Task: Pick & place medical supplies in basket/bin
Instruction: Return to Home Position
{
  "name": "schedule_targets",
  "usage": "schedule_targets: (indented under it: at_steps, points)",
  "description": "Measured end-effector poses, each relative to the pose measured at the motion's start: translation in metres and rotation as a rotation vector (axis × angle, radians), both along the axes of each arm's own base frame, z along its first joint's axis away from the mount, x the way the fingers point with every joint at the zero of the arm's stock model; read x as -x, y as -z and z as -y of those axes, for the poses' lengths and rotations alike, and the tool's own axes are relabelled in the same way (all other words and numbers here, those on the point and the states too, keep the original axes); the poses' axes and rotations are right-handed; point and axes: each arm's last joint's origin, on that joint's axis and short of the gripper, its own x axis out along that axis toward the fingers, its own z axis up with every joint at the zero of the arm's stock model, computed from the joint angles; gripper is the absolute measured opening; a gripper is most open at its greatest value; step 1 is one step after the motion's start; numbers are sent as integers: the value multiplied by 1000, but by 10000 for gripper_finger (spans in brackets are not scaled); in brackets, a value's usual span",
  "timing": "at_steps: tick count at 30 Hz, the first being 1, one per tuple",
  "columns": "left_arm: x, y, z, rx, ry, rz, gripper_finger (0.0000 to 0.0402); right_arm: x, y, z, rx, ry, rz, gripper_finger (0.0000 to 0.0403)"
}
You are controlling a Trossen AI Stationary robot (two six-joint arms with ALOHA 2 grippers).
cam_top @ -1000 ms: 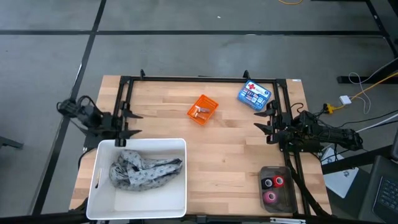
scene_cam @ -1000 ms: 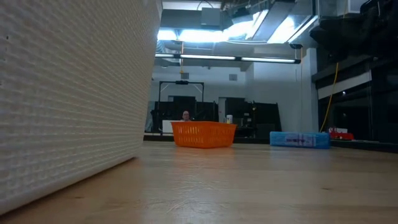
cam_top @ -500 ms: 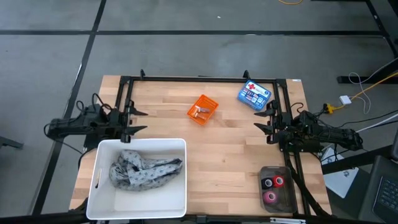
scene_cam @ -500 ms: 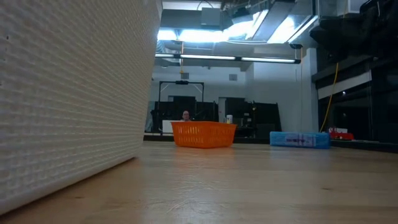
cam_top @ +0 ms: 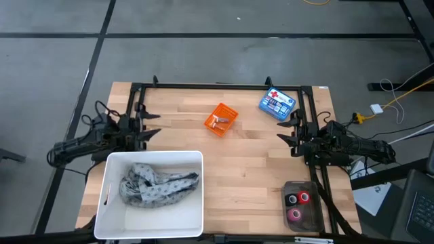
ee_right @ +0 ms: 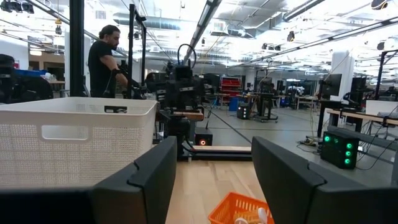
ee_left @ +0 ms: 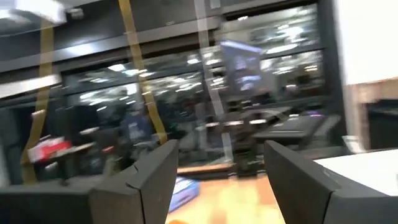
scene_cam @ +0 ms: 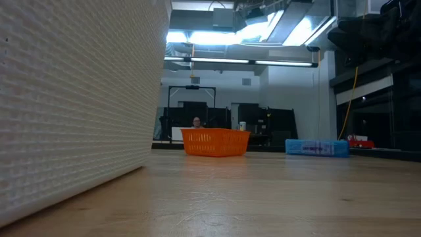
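- Orange latticed plastic basket [cam_top: 221, 119] sits upper centre in the high view.
- Grey patterned cloth [cam_top: 157, 185] lies crumpled in the white tub [cam_top: 154, 154], lower left.
- Left gripper [cam_top: 154, 125] at mid-left and right gripper [cam_top: 281, 131] at mid-right: fingers apart, empty.

"What's ahead of the right gripper [ee_right: 213, 149]?"

"Long white ceiling strip lights [ee_right: 205, 18], a tan-topped workbench [ee_right: 357, 114] and a person in a dark shirt [ee_right: 99, 62]. Below it is the pale wooden plank table [cam_top: 251, 169], on a grey concrete floor [cam_top: 203, 54]."

Basket [cam_top: 221, 119] is orange, tub [cam_top: 154, 154] white, cloth [cam_top: 157, 186] grey-patterned, box [cam_top: 277, 104] blue, rolls [cam_top: 303, 197] red and pink.
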Motion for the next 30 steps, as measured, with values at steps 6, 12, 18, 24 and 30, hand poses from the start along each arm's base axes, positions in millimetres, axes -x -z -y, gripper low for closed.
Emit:
schedule_targets:
  at_steps: [6,12,18,24,30]
  points:
    - [0,3,-10,58,-123,-29,235,0,1,0,-1,0,-9,209]
    - [-7,34,-20,99,-179,-172,233,0,2,0,-4,0,-16,209]
    - [-10,51,-21,141,-86,-166,235,-1,3,0,-6,3,-28,209]
    - [-10,52,-20,158,-52,-173,234,-1,5,1,-17,25,-47,209]
    - [-10,53,-21,151,-81,-179,234,-1,5,1,-14,30,-54,209]
